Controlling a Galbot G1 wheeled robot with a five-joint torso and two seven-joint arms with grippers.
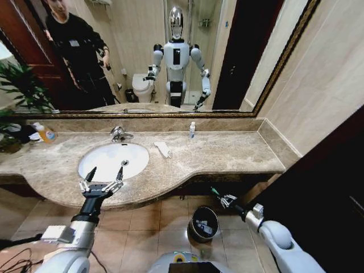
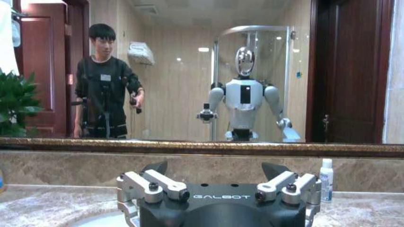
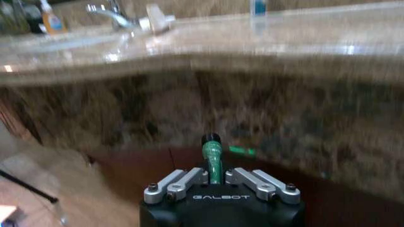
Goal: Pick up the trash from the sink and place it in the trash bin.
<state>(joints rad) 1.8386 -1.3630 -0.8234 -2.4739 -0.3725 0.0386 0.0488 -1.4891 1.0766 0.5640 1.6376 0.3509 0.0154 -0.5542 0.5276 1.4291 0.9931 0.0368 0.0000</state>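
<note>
Pinched at its lower end by the closed right end effector, the green stick is held (light, stiff, slippery) near the trash bin. The left end effector hangs spread wide and empty at the sink.

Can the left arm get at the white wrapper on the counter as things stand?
Probably yes. The left gripper is open and empty over the sink's front rim, and the white wrapper lies on bare marble beside the basin with nothing between.

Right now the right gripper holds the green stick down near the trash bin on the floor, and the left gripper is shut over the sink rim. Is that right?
Not quite. The left gripper is open, its fingers spread above the front rim of the sink, as the head view shows. The rest holds: the right gripper is shut on the green stick, low beside the trash bin on the floor.
</note>
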